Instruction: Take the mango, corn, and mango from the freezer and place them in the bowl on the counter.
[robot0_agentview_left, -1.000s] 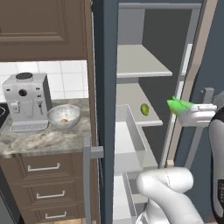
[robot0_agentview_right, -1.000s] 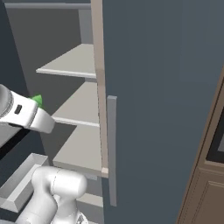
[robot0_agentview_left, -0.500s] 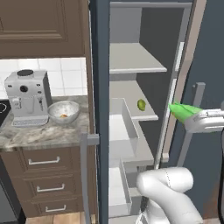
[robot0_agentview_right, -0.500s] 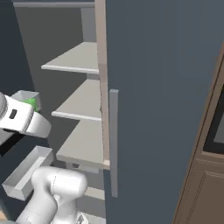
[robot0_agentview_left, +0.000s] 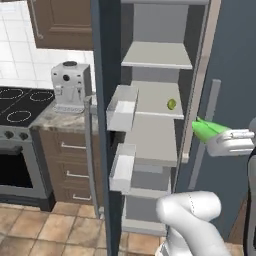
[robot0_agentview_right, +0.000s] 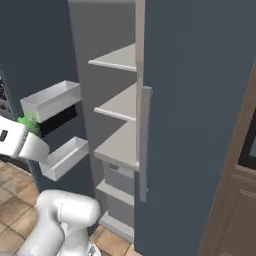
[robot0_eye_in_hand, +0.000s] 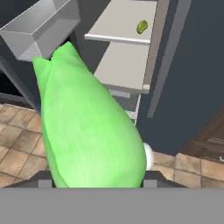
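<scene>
You're carrying the corn (robot0_eye_in_hand: 87, 127) clear of the freezer (robot0_agentview_left: 102, 65) right now, the gripper (robot0_agentview_left: 220, 136) clamped around its thick end and the green husk tip poking out ahead toward the open shelves. One mango (robot0_agentview_left: 171, 104) is sitting on the middle shelf (robot0_agentview_left: 155, 102), well apart from the claw. The counter (robot0_agentview_left: 50, 117) is lying off to your left beyond the open freezer door, with the coffee machine (robot0_agentview_left: 70, 87) standing on it; the bowl is hidden from these angles. Here's the risk: you're swinging a long ear held by one end only, so a quick turn could be levering it loose. The door bins (robot0_agentview_left: 122, 107) are jutting out between you and the counter, and I'd say that husk tip could be clipping them on the way round.
</scene>
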